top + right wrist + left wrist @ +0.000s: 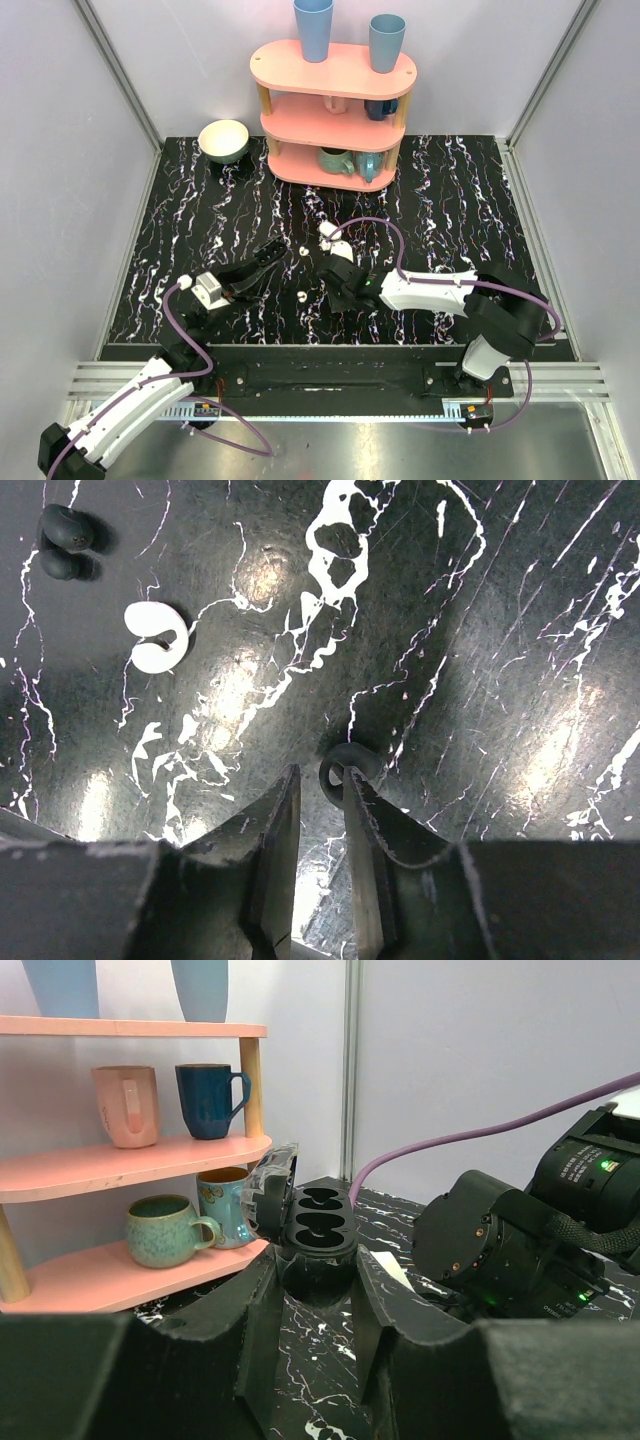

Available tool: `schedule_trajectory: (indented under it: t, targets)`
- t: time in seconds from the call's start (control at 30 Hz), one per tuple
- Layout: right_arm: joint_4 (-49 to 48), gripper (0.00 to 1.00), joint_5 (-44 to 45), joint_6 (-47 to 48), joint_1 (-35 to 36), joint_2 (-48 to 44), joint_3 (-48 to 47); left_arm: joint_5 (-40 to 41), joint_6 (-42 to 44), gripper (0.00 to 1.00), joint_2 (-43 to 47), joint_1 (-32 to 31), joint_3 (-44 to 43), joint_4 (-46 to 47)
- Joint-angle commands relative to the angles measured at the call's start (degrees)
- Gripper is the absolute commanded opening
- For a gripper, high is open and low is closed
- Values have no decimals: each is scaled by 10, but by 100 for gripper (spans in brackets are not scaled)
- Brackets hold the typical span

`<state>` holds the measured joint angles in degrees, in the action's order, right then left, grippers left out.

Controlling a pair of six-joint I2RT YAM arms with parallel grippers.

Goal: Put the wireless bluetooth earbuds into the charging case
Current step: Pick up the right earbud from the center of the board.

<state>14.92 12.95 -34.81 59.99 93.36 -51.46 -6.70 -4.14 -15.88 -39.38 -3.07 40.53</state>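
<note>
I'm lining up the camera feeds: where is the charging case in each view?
Top external: the charging case, dark, left of centre, at the left gripper tips.
Left wrist: dead centre, open, clamped in that gripper.
Right wrist: not in it.
Shared landmark: the black marbled table; the pink shelf shows in the first two only.

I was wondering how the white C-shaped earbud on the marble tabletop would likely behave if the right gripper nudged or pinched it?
The white earbud looks tiny and glossy, so it would probably be light and skid on the shiny tabletop when nudged. Its rounded, curved shape may let it squirt out of a pinch.
</note>
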Motion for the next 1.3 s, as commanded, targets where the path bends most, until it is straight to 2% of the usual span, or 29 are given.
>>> schedule_trajectory:
  t: [0.0,0.57,0.63,0.93,1.27]
  targets:
    - [27,31,32,11,-1,6,-18,13,-3,0,0,-2,10,33]
    - [46,27,52,17,-1,4,-16,13,-10,0,-3,-2,13,39]
    - [47,23,53,18,-1,3,-15,14,-10,0,-2,-2,13,40]
    - [54,15,68,24,-1,2,-21,14,-10,0,-1,-2,14,39]
    - [46,13,83,74,-1,-78,-5,14,-10,0,1,-2,15,39]
